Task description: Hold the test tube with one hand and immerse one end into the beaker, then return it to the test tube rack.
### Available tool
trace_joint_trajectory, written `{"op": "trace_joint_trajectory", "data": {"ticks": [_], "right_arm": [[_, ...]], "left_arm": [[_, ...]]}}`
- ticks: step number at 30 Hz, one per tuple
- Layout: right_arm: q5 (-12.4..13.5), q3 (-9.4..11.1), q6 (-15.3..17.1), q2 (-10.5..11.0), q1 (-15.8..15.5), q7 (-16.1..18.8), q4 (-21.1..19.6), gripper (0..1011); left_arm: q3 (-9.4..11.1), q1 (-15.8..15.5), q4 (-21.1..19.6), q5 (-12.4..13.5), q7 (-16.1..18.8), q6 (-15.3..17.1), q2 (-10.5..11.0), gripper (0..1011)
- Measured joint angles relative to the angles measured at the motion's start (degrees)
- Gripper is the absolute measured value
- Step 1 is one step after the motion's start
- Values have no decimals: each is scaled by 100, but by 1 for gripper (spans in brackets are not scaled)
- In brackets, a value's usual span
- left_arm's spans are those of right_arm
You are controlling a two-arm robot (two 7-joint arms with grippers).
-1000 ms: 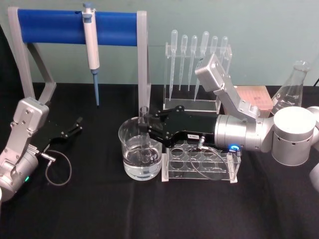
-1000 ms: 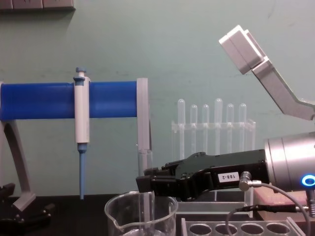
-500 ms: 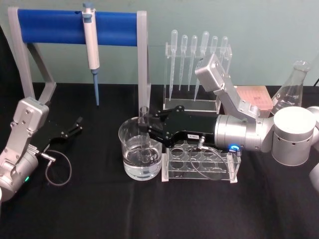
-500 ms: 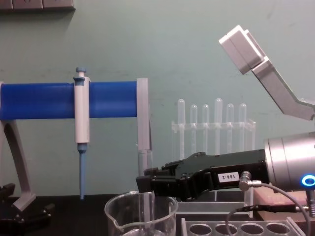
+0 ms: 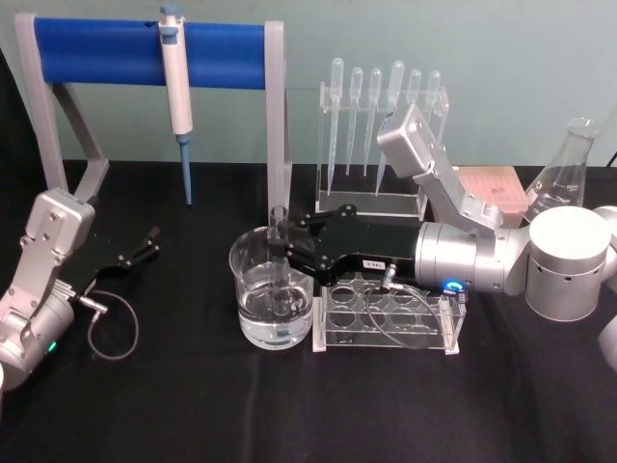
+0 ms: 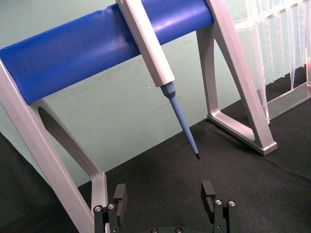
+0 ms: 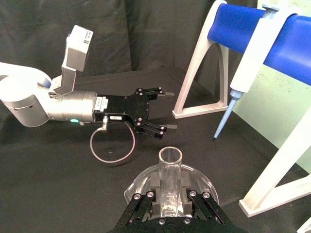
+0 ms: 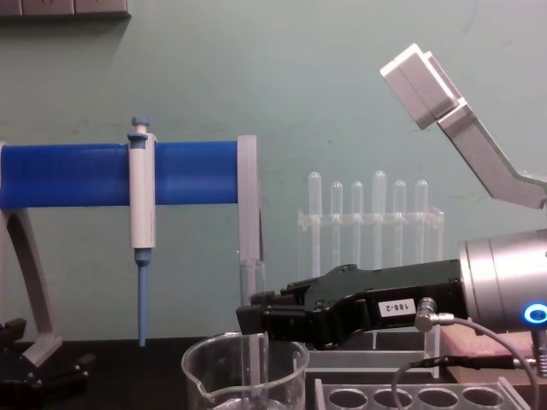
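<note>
Right gripper (image 5: 280, 249) reaches in from the right edge of the head view to the centre of the frame. Its fingers (image 7: 145, 206) are clamped on the test tube (image 5: 280, 224) a little below the open rim. In the right wrist view, the fingers press the tube wall from both sides and the rim stands clear above them.

The tube is upright. Its lower part runs down inside the beaker (image 5: 253, 323), which stands on the black table (image 5: 289, 415) just left of centre. The beaker is touching or just beside the left end of the test tube rack (image 5: 386, 344); which of the two cannot be told. The beaker holds clear liquid in its lower part. The tube's round end appears to lie below the liquid surface, although the exact depth is hard to read through the glass.

Task status, as judged:
- Grasp: complete.
- Immersion: reached, or very nearly.
- Return to rack: not yet done. The rack holes that show are empty.

Outstanding moves: raise the tube clear of the beaker rim, carry it toward the right of the frame over the rack, lower it into a hole, and release.

Left gripper (image 5: 152, 241) is parked at the middle left of the head view, well apart from the beaker. Its fingers are spread with nothing between them.
</note>
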Motion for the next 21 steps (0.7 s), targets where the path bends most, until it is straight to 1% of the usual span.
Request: {"op": "trace_joint_trajectory", "data": {"ticks": [21], "right_arm": [[0,0,0,0,0,0,0,233]], "left_arm": [[0,0,0,1,0,0,0,1000]]}}
